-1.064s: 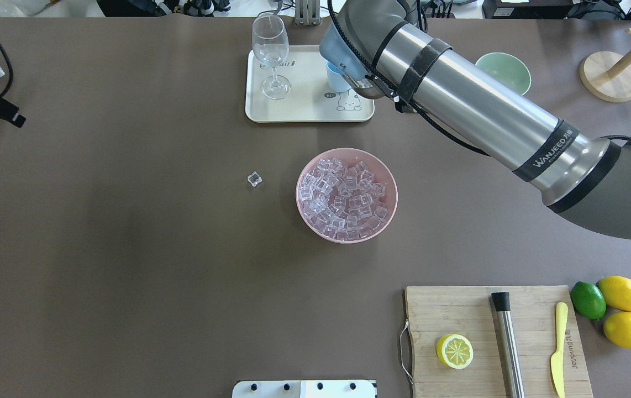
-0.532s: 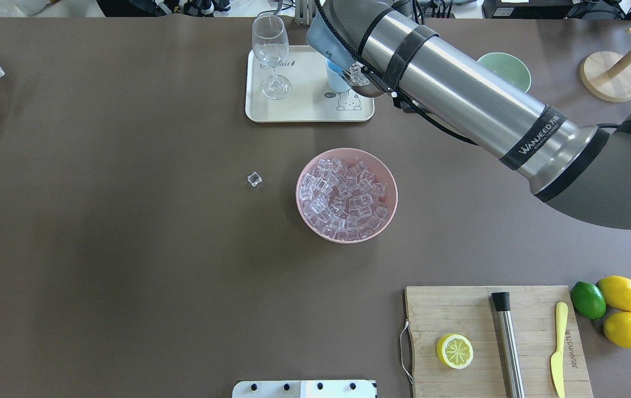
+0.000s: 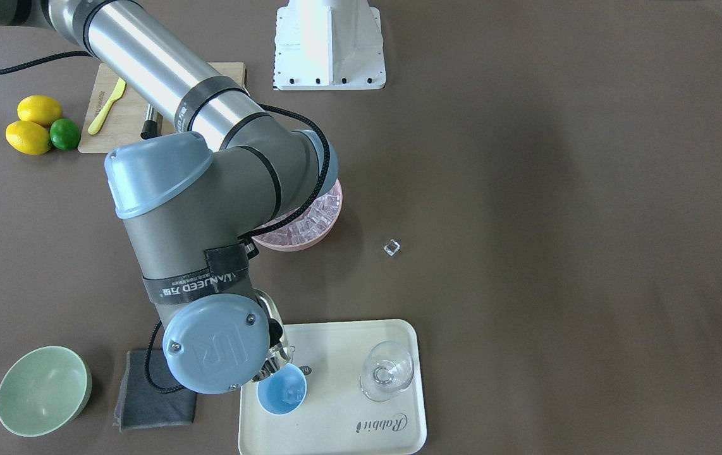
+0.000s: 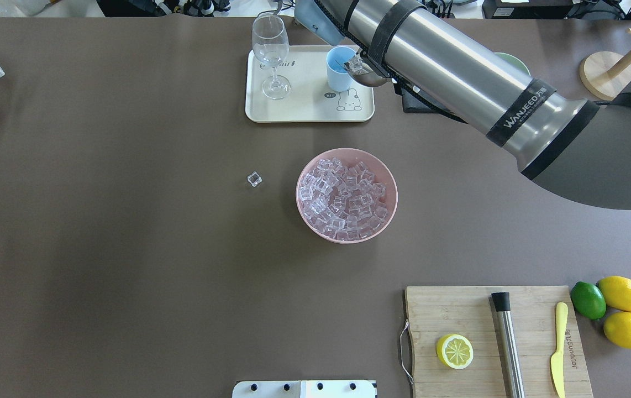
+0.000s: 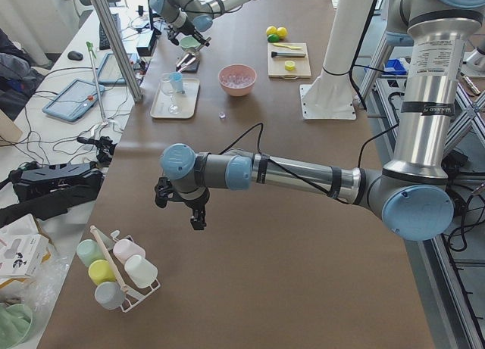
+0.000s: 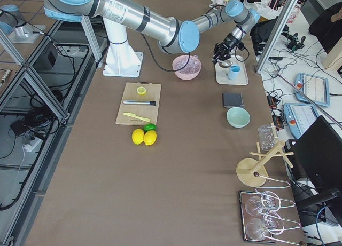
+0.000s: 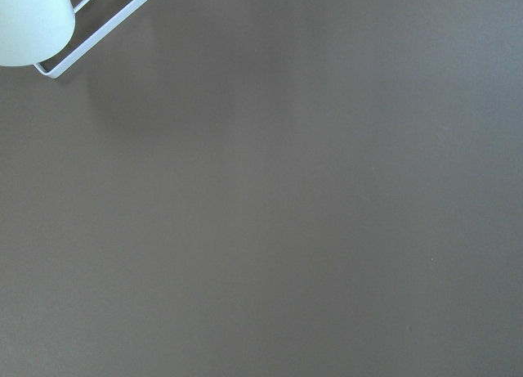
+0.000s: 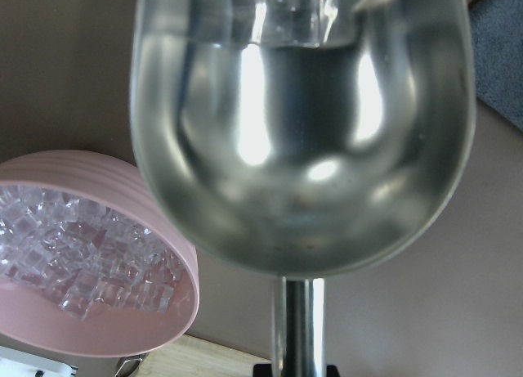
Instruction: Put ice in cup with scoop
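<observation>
Hovering over the far side of the table, the scoop (image 4: 369, 77) is tilting its mouth across the right rim of the cup (image 4: 339, 71), which is standing on the tray (image 4: 304, 110) to the right of a wine glass (image 4: 270, 52). The right gripper (image 8: 298, 369) is clamping the scoop's thin handle, jaws narrow around it, though only their tips are showing in the wrist view. Some ice (image 4: 355, 65) is sitting at the scoop's lip and at least one cube is lying inside the cup. Most is filling the pink bowl (image 4: 390, 182) at mid-table, with a stray cube (image 4: 254, 178) lying to its left. The left gripper (image 5: 197, 213) is hanging low at the table's left end near a mug rack (image 5: 114, 269); its jaws are wide open. The danger is probably sitting in the pour: tipped too fast or off-centre, cubes could be skipping over the rim onto the tray, and a lip dropped too low could be nudging the light cup over.
</observation>
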`<action>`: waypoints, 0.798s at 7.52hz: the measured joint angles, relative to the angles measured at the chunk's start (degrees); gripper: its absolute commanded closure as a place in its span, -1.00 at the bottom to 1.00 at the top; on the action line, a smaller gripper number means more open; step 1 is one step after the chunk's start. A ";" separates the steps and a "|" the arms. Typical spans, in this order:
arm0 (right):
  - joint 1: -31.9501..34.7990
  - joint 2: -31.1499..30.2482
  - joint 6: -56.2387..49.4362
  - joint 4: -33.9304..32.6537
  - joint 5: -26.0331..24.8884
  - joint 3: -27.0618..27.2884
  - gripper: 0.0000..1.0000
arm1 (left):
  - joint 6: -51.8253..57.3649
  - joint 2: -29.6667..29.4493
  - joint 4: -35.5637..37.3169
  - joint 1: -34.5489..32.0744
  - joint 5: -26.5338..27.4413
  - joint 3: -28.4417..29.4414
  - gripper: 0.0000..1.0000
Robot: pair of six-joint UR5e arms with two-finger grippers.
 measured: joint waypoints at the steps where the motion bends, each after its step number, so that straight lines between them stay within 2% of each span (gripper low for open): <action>1: 0.12 0.74 -0.56 -0.46 -0.62 -1.67 1.00 | 0.16 0.71 0.04 -0.13 -0.09 -0.52 -0.96; 4: 0.27 1.83 -2.09 -2.43 -2.22 -3.63 1.00 | 0.29 2.30 -0.10 -0.20 -0.15 -1.22 -0.96; 6: 0.56 1.61 -2.96 -2.59 -2.55 -2.49 1.00 | 0.31 2.45 -0.15 -0.20 -0.13 -1.16 -0.96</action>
